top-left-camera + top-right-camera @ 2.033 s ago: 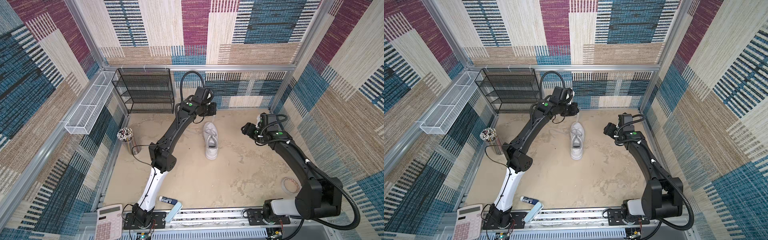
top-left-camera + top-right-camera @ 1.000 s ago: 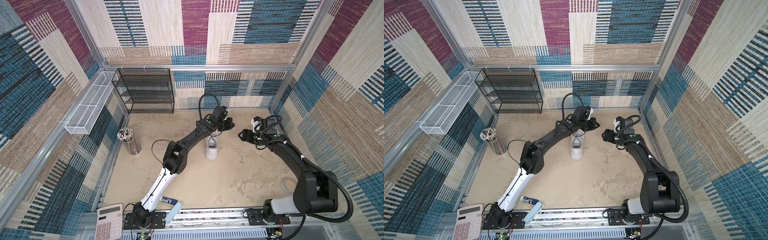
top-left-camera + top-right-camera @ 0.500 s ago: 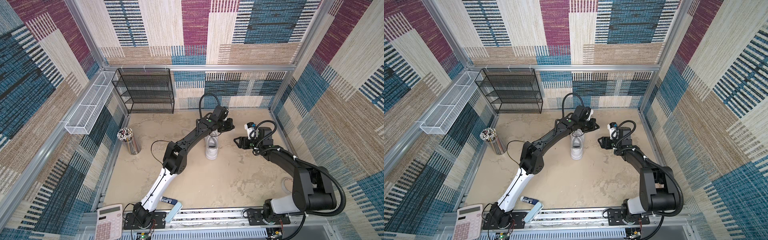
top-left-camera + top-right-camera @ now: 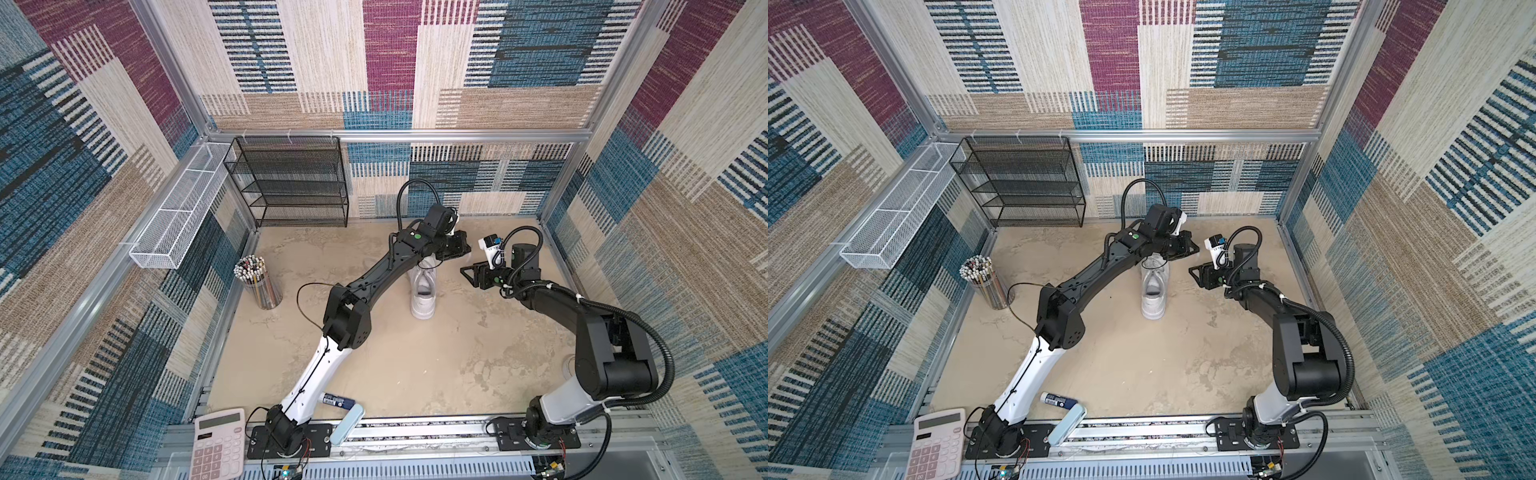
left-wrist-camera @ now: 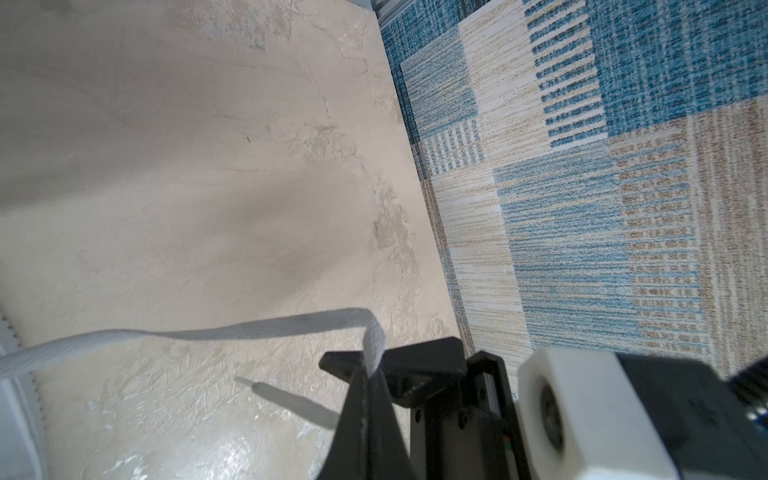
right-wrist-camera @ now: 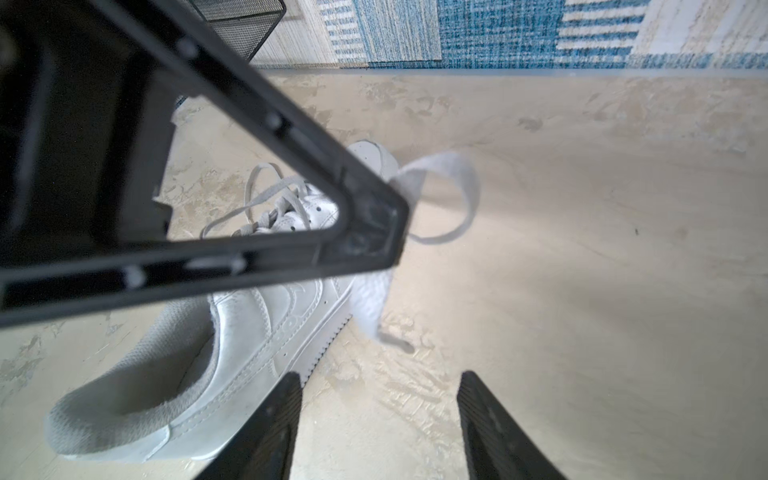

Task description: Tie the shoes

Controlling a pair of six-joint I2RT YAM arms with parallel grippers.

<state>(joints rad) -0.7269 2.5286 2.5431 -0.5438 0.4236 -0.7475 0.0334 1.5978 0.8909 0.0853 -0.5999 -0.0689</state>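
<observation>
I see the all-white low-top sneaker [image 4: 423,296] on the mottled beige table [image 4: 415,374], heel toward me. Beside it my right pincer [image 6: 376,395] hangs spread, empty. Farther back, my left pincer [image 5: 371,374] pinches its flat white lace [image 5: 199,332], lifted clear.

Smooth white leather-look sneaker [image 6: 270,316], flat woven cloth lace [image 5: 208,332], matt mottled tabletop [image 5: 208,166], metal mesh rack [image 4: 291,178]
</observation>
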